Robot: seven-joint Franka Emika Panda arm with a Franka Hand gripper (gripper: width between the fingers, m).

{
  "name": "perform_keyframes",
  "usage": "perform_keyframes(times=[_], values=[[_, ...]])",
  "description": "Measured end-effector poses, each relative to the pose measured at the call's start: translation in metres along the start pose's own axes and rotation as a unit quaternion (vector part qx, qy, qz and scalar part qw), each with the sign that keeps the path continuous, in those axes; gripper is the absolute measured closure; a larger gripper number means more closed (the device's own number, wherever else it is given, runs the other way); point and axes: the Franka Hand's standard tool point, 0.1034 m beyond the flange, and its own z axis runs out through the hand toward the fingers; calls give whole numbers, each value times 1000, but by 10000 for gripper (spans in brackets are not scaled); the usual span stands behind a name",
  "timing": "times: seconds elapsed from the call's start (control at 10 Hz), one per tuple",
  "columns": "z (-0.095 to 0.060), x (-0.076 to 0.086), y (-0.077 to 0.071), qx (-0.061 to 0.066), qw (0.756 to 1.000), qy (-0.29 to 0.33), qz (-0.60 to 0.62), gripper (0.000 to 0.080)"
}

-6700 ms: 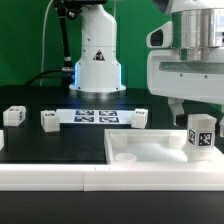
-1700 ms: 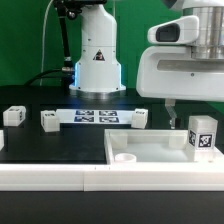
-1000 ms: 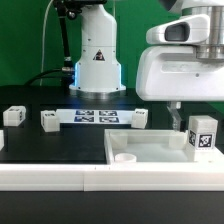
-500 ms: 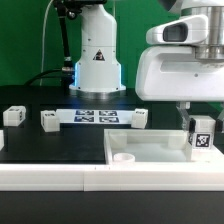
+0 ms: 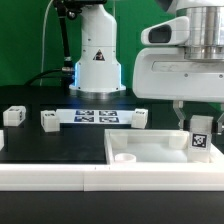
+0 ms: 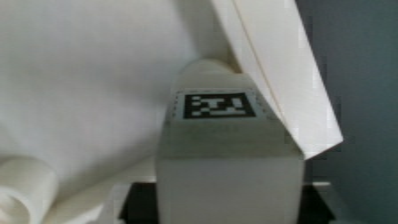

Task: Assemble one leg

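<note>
My gripper [image 5: 196, 117] is shut on a leg [image 5: 201, 136], a short white square post with a black-and-white tag on its side. It holds the leg upright over the large white panel [image 5: 150, 148], at the end on the exterior view's right. In the wrist view the leg [image 6: 222, 150] fills the gap between the dark fingers [image 6: 143, 200], with the panel [image 6: 89, 100] behind it. The leg's lower end touches the panel.
Three more white legs [image 5: 13, 115] [image 5: 49, 120] [image 5: 140, 118] lie on the black table behind the panel. The marker board [image 5: 97, 116] lies between them. The robot base [image 5: 97, 60] stands at the back.
The gripper has closed on the leg at the panel's right end. The loose legs have not moved.
</note>
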Motion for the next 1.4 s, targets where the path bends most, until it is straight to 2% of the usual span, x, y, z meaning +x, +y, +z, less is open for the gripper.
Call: perform_keyframes(times=[0.1,0.3,0.7,0.9,1.2,1.4], values=[[0,0,1,-2,998,-2,59,508],[0,1,5,2,985,-1,170,508],[1,0,8,-2,954,-2,300,507],[1,-3,8,-6,923,-2,384,507],[0,-7,8,-9,853,4,523,507],[0,-7,9,-6,837,-4,547,506]])
